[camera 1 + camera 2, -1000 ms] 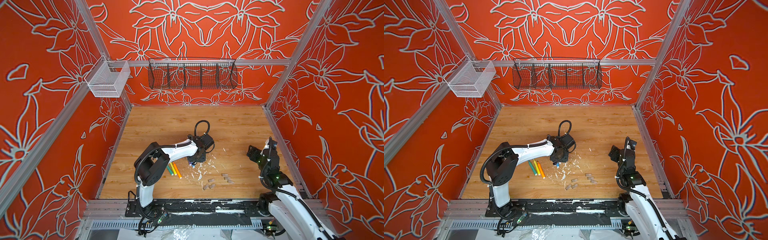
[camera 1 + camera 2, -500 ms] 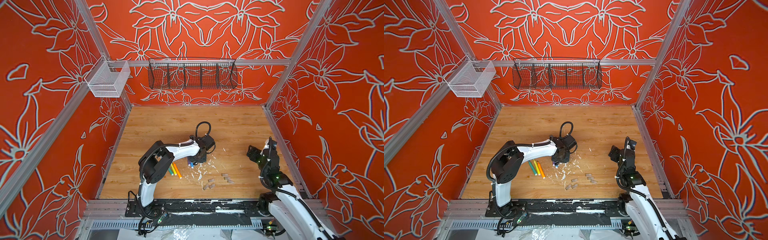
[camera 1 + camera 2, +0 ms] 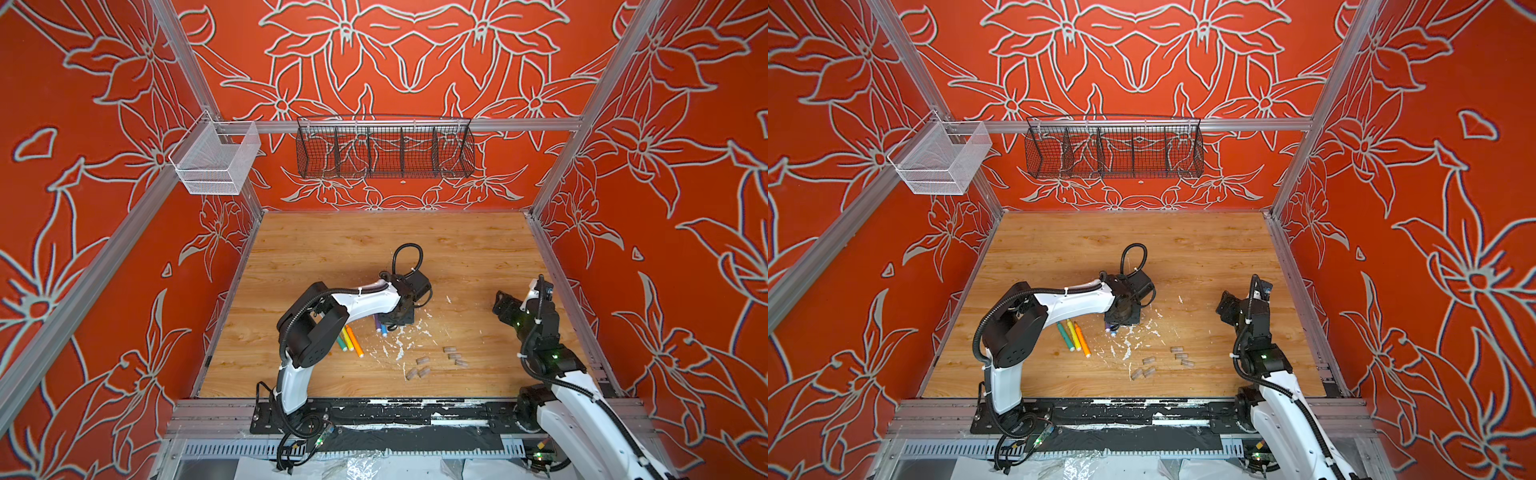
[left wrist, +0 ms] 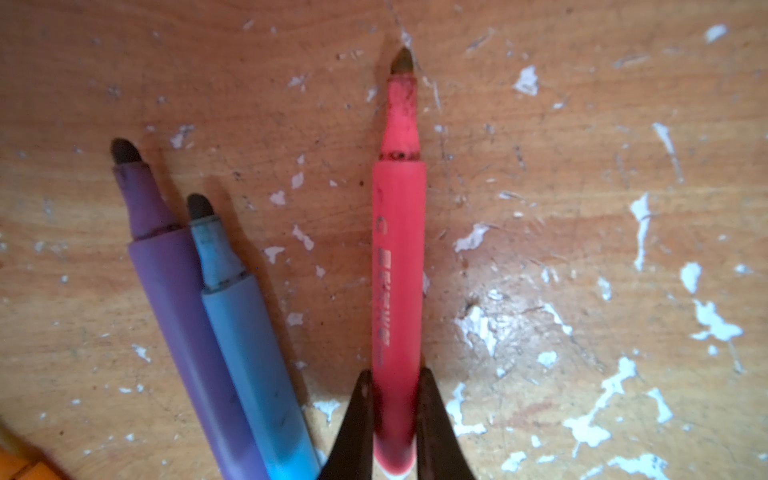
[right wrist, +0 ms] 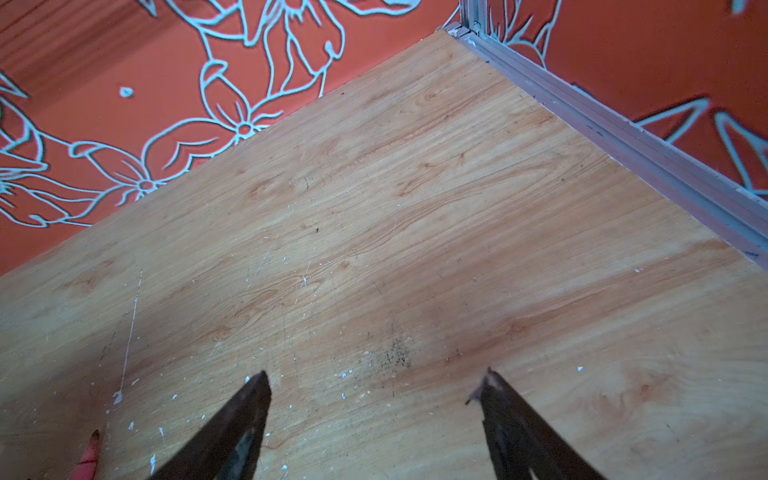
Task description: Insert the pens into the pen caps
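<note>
Left wrist view gives us the clearest look: the left claw (image 4: 395, 374) is clamped on the pink pen (image 4: 399, 257) near its rear, one finger on each side. That rear end is in view just inside the frame edge. The pen's dark tip is uncapped and points away from the claw. We cannot tell whether the pen rests on the bench (image 4: 582, 124) or sits just clear of it.

Just beside it the purple pen (image 4: 174, 299) and blue pen (image 4: 245, 340) lie touching each other, their rear ends out of frame. A sliver of the orange pen (image 4: 16, 465) shows in the corner.

In both top views the pink pen is hidden beneath the left wrist, which bends steeply down over the middle of the bench, with the forearm stretched low.

In a top view the pen caps (image 3: 455, 356) lie in two loose clusters apart from that claw, too small for us to make out their open ends.

The right claw (image 5: 375, 374) hangs spread wide, holding nothing, above bare wood. Its arm rears up from the base, tilted toward the bench's far right corner.
</note>
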Controlling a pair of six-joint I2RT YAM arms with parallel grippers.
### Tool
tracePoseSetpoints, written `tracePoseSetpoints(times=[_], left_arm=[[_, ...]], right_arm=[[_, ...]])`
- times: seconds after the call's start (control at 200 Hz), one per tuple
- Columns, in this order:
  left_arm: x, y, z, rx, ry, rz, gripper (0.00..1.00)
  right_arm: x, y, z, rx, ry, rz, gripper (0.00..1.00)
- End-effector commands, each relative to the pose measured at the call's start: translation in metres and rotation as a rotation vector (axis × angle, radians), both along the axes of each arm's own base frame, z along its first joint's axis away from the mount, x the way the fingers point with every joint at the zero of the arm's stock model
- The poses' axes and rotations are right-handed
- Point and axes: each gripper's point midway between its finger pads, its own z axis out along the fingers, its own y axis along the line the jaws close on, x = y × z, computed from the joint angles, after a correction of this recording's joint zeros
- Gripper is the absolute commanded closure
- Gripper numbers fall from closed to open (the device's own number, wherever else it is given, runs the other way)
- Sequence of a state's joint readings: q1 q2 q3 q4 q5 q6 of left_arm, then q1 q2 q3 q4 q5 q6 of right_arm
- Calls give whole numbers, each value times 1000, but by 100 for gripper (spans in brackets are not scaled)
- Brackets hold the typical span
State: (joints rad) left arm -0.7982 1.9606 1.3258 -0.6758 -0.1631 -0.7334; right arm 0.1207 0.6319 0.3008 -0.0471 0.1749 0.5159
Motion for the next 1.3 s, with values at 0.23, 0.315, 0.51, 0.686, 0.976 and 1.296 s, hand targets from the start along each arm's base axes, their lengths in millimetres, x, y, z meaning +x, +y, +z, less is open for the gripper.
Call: tracePoseSetpoints(times=[0.23, 0.315, 0.51, 0.686, 0.976, 1.296], left_arm=[[-10, -18, 36, -94, 69, -142, 100], [-5, -17, 79, -107, 8, -167, 100], [7, -23, 167, -234, -234, -268, 100], [8, -15, 186, -352, -543, -349, 100], [-25, -28, 203, -487, -644, -514, 100], [-44, -43, 212, -606, -621, -586, 100]], right_arm=[[-1, 3, 2, 4, -33, 25, 17], [-3, 4, 4, 6, -48, 31, 16], [-9, 30, 30, 141, -57, 140, 16], [-15, 99, 78, 484, -110, 431, 21], [-40, 183, 143, 659, -251, 701, 20], [-19, 241, 152, 610, -190, 781, 26]])
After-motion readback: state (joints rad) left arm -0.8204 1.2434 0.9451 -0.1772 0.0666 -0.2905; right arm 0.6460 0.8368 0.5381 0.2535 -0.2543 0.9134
